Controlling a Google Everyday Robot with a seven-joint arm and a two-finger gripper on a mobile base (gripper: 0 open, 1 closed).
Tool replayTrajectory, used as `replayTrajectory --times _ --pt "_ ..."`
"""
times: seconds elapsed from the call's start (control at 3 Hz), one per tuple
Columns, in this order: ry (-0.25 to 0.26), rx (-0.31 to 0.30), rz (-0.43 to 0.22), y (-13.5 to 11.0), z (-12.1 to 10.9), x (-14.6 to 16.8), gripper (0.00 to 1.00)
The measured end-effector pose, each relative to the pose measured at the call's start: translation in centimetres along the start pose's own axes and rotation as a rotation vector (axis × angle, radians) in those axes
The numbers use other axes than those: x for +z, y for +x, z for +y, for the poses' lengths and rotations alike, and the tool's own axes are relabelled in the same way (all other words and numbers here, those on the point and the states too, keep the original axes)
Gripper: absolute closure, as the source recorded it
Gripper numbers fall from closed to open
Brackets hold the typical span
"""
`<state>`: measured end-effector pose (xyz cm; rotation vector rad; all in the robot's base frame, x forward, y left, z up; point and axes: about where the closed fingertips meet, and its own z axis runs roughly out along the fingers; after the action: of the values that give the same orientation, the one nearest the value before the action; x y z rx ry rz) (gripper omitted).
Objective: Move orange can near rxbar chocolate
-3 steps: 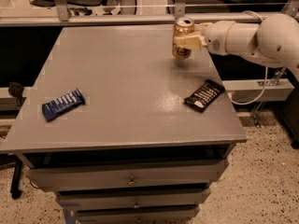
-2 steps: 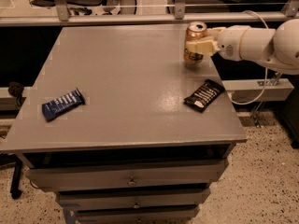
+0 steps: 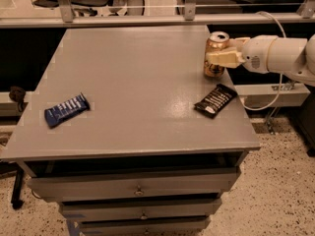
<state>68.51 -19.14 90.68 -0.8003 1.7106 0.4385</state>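
Camera view, single angle over the grey surface (image 3: 133, 77).

- Hand (image 3: 220, 58) comes in from the right on the white arm and pinches the orange can (image 3: 213, 44) around its middle. One pale finger lies across the front of the can; the other is hidden behind it.
- Orange can is upright at the right side of the surface, toward the far edge. We cannot tell whether its base rests on the surface or rides just above it.
- Rxbar chocolate (image 3: 215, 101) lies flat and slantwise, nearer the front edge and close to the can but not touching it.
- Blue wrapper (image 3: 67, 109) lies well apart on the left and plays no part.

Doing this step well, in our judgement:
- Keep the can vertical and carry it low toward the front edge.
- Stop just beside the bar's far end, not on top of it.
- Stay clear of the right edge, which is close.
- Set the base down flat before spreading the fingers, then back the hand out to the right so it does not tip the can.

Against the frame a second ago: the can and hand have shifted rightward and toward the front, narrowing the gap to the bar. Both wrappers lie as they did.
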Motion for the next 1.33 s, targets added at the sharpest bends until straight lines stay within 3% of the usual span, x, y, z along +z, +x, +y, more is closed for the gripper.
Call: replayTrajectory --times 0.33,0.67,1.33 --pt "-0.012 0.029 0.011 0.9 1.0 -1.0 1.00" --pt "-0.029 0.056 0.029 1.8 1.9 -1.7 0.83" --pt "-0.052 0.085 0.044 2.8 2.8 -1.8 0.36"
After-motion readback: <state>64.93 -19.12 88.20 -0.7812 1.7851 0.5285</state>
